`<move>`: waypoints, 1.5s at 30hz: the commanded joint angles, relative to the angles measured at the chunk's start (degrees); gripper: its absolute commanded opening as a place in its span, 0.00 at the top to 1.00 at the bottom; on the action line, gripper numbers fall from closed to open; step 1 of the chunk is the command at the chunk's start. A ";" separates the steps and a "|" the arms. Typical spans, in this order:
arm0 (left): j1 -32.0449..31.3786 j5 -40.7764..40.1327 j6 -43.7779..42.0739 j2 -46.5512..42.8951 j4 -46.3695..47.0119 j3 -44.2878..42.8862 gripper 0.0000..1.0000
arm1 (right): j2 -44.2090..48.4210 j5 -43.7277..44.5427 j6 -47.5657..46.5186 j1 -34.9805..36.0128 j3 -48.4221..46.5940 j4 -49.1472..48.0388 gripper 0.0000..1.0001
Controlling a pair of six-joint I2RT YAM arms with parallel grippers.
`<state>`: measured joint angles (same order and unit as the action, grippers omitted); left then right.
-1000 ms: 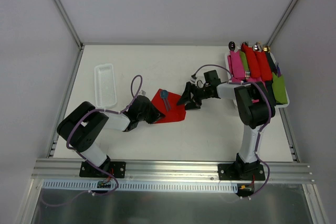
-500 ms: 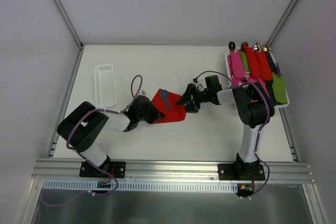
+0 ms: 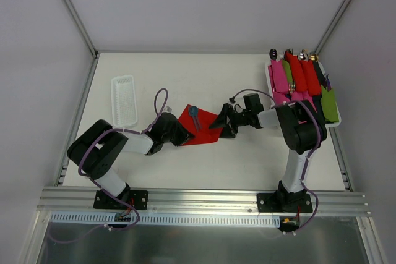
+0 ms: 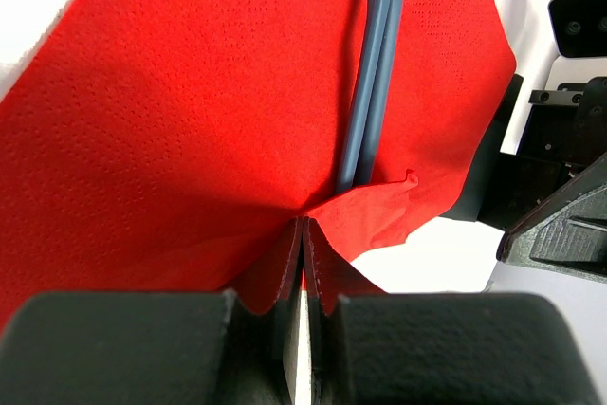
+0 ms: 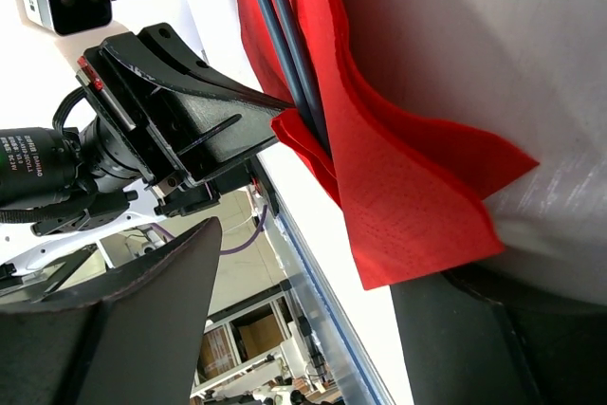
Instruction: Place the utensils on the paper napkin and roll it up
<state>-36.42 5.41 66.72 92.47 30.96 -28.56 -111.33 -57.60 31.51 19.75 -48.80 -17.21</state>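
The red paper napkin [image 3: 204,129] lies flat mid-table with blue-grey utensils [image 3: 194,115] on it. In the left wrist view the napkin [image 4: 180,92] fills the frame, two utensil handles [image 4: 373,73] run down it, and my left gripper [image 4: 303,234] is shut on a pinched fold of its near edge. My left gripper [image 3: 178,134] sits at the napkin's left side. My right gripper [image 3: 221,123] stands open at the napkin's right corner. In the right wrist view that corner [image 5: 417,206] lies beside one of my fingers [image 5: 493,339], the other finger [image 5: 123,329] well apart.
An empty white tray [image 3: 124,100] lies at the back left. A tray [image 3: 270,80] at the right edge holds several rolled pink, red and green bundles [image 3: 300,75] with utensil ends sticking out.
My right gripper has shifted slightly nearer at the napkin's right corner. The left gripper and the napkin have not moved.
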 commanded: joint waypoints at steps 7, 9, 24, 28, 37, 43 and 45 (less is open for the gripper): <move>-0.40 -2.86 -0.80 0.08 -4.42 1.22 1.00 | 0.85 10.32 -5.75 -2.17 -2.09 1.13 0.30; -0.49 -2.95 -0.80 0.08 -4.42 1.22 1.00 | 0.94 10.32 -5.85 -2.17 -2.53 0.61 0.31; -0.40 -3.48 -0.54 -0.44 -4.42 1.75 1.00 | 4.27 9.26 -3.29 -1.65 -1.66 -1.51 0.61; -0.40 -3.04 -0.36 0.43 -4.59 1.31 1.00 | 5.51 10.50 -4.87 0.28 -2.70 1.47 0.74; -0.40 -3.04 -0.27 0.61 -5.38 1.14 1.00 | 4.54 11.28 -5.67 4.06 -5.87 5.96 0.92; -0.40 -2.77 -0.36 0.79 -5.73 0.87 1.00 | 3.49 11.55 -2.07 5.91 -8.06 7.10 0.97; -0.49 -2.77 -0.36 0.79 -5.65 0.78 1.00 | 2.43 11.46 0.48 6.44 -8.42 7.10 0.98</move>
<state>-36.42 5.26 67.11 92.36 30.96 -28.34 -108.64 -46.63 28.73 25.45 -54.85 -10.81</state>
